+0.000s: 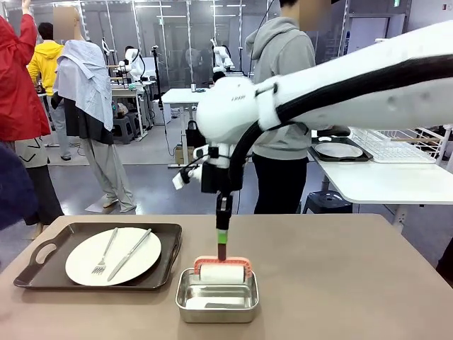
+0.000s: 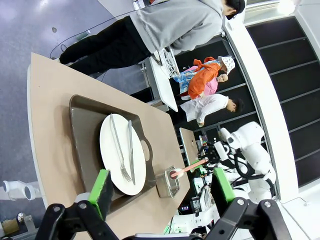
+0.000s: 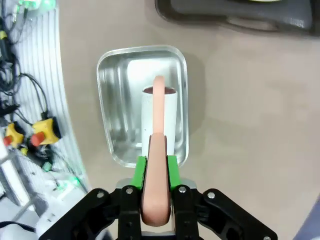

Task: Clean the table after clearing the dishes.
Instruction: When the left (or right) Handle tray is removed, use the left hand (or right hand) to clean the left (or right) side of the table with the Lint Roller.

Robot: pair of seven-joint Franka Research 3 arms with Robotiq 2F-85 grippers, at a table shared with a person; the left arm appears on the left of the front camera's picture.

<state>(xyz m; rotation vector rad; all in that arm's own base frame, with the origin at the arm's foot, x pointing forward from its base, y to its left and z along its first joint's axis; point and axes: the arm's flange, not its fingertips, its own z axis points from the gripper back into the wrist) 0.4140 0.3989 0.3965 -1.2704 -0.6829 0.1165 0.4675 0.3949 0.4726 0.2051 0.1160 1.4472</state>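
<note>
**Robot grips lint roller while one place setting waits on the surface**

The right pincer is clamped on the salmon handle of a lint roller. It holds the roller upright, with the white drum inside a small steel pan near the front edge of the taupe surface. In the right wrist view the green pads press the handle from both sides, a hold that likely keeps the drum square for rolling. Whether the drum touches the pan's floor cannot be told.

Just left of the pan, a dark handled tray carries a round white plate, with a fork and knife laid across it. The left pincer hangs off to the side of that tray with its fingers wide apart, holding nothing, and seems poised to go for it.

Across the surface, a person in a grey hoodie stands by a white table. There a second dark tray with a plate rests beside a wire dish rack.

With one setting on the surface, the clearing looks half done. Rolling probably has to wait until that tray goes.
</note>
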